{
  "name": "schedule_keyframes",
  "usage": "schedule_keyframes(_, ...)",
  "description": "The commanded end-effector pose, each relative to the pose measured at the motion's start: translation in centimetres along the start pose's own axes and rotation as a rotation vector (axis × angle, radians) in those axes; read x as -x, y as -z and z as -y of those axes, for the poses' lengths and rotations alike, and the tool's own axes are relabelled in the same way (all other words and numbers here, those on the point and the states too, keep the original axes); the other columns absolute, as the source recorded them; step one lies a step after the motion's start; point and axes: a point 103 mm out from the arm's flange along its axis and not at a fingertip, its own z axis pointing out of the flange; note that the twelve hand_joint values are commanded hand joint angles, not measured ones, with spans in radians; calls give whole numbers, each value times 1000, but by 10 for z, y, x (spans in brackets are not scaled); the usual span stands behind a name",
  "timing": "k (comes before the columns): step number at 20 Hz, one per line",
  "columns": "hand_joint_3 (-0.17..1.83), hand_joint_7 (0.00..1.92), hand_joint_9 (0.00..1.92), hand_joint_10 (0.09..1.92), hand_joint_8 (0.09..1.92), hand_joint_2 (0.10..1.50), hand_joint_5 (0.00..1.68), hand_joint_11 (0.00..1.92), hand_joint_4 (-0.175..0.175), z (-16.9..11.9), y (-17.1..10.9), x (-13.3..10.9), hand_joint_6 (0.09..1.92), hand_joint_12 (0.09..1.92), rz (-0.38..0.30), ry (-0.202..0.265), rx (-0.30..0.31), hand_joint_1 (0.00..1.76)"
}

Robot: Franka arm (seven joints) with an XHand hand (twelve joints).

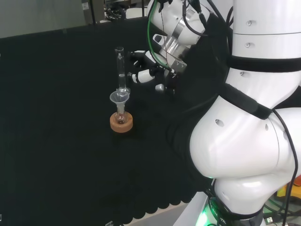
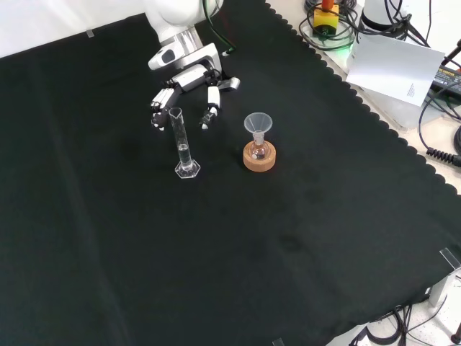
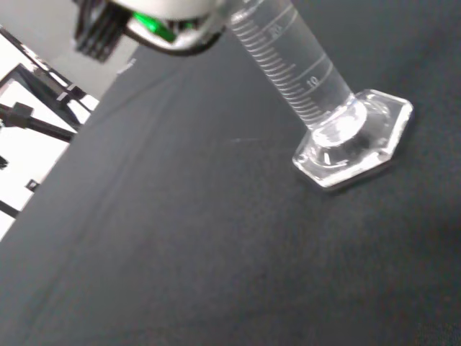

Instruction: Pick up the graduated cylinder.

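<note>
- Near the middle of the black-clothed bench (image 2: 108,252), in the front view, the graduated cylinder (image 2: 183,148) stands upright on its hexagonal foot, untouched and not yet lifted.
- At about three o'clock from it in that view, well clear, a small flask with a funnel (image 2: 257,124) in its neck sits in a cork ring (image 2: 259,159); it has no part in the task.
- At about twelve o'clock from the cylinder's foot, the hand (image 2: 184,90) hangs just behind the cylinder's top, its fingers spread and relaxed, holding nothing; fingertips (image 2: 208,119) fall either side of the tube's upper end, and I cannot tell whether any of them touches the glass.
- From the head view the hand (image 1: 148,70) sits at three o'clock of the cylinder (image 1: 121,70), close beside its upper half.
- Close up from the wrist, the cylinder's base (image 3: 353,140) rests flat on the cloth, with the graduations on the tube visible.
- Judged from this, the approach is nearly done; what is left is to bring the fingers round the tube, close on it, and raise it from the bench.
</note>
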Motion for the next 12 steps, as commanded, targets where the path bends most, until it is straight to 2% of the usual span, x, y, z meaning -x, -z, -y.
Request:
schedule_keyframes(1, 606, 340, 534, 595, 675, 630, 508, 277, -57, -10, -13, 4, 87, 1328, -163, 40, 39, 980)
schedule_keyframes(12, 646, 483, 641, 572, 648, 596, 605, 359, -48, -25, -26, -2, 87, 1319, -249, 114, 47, 1002)
